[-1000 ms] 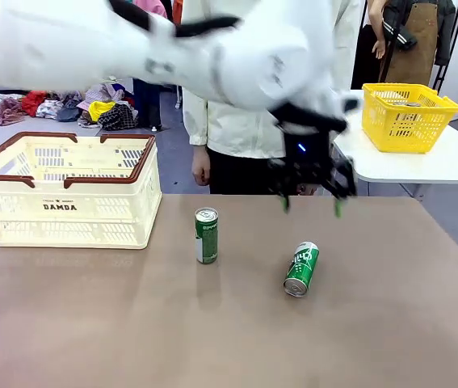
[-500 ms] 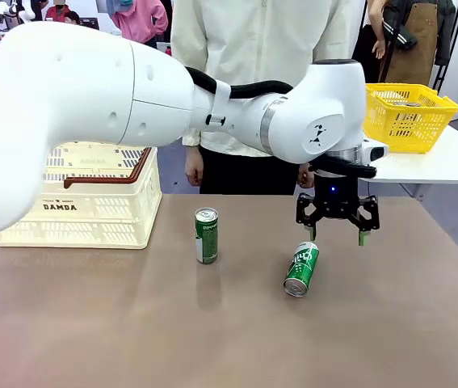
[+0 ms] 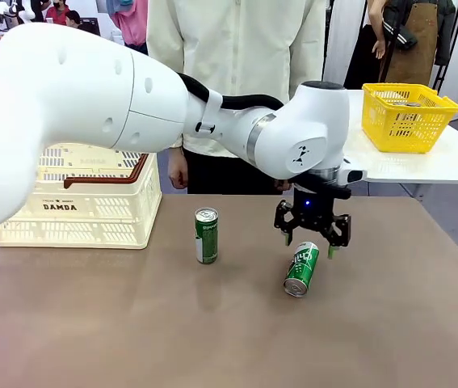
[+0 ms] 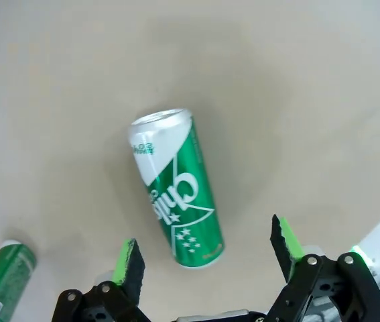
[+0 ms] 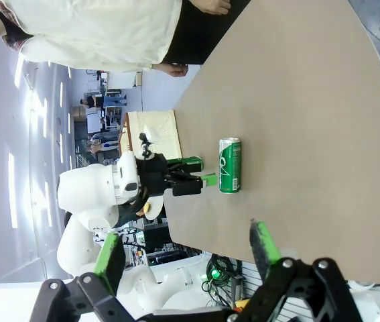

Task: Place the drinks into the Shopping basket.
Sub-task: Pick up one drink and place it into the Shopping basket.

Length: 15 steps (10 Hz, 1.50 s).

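I am holding my left claw (image 3: 307, 246) spread wide just above a green can (image 3: 301, 269) that is lying on its side on the desk (image 3: 132, 323). The can is still below the jaws, and neither is touching it. A second green can (image 3: 206, 235) is standing upright to its left. The Shopping basket (image 3: 75, 222) is sitting well apart at the desk's far left. My right claw (image 5: 186, 251) is hanging released too, well apart from both cans.

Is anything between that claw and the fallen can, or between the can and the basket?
Nothing lies between the open left gripper and the lying can under it. Toward the basket, the upright can stands roughly on the straight line.
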Available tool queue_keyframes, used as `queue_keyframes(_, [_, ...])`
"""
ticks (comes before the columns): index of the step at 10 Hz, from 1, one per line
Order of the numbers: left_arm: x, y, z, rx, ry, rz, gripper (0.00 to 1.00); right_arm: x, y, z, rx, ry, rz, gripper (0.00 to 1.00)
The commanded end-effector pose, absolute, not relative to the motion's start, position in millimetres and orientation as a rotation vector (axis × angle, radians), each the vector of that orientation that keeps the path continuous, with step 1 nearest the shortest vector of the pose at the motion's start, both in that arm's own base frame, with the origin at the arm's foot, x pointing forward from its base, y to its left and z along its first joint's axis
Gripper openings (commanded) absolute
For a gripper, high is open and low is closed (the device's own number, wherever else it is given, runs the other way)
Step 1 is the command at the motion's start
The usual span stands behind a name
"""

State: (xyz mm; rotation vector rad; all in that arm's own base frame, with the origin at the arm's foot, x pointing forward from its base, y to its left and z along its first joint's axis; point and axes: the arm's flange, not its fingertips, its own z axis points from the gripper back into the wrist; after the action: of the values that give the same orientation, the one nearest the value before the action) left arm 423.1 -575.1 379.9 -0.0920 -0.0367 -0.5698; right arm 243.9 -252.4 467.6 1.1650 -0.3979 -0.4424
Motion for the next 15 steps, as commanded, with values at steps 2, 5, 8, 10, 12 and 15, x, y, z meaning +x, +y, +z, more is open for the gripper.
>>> queue_keyframes(2, [417.7,-548.6,364.4,-0.045,-0.043,-0.574,1.00,243.0,-253.8,467.4,1.169,-0.411,-0.428,1.00])
queue_keyframes(5, [428.0,-550.4,333.6,-0.067,-0.010,-0.619,1.00,243.0,-253.8,467.4,1.169,-0.411,-0.428,1.00])
queue_keyframes(8, [432.5,-556.6,312.3,-0.072,-0.041,-0.632,1.00,243.0,-253.8,467.4,1.169,-0.411,-0.428,1.00])
queue_keyframes(10, [436.1,-564.8,304.4,-0.075,-0.032,-0.649,1.00,243.0,-253.8,467.4,1.169,-0.411,-0.428,1.00])
queue_keyframes(12, [438.0,-567.0,302.8,-0.074,-0.032,-0.642,1.00,243.0,-253.8,467.4,1.169,-0.411,-0.428,1.00])
queue_keyframes(15, [438.6,-570.4,300.4,-0.061,-0.033,-0.635,1.00,243.0,-253.8,467.4,1.169,-0.411,-0.428,1.00])
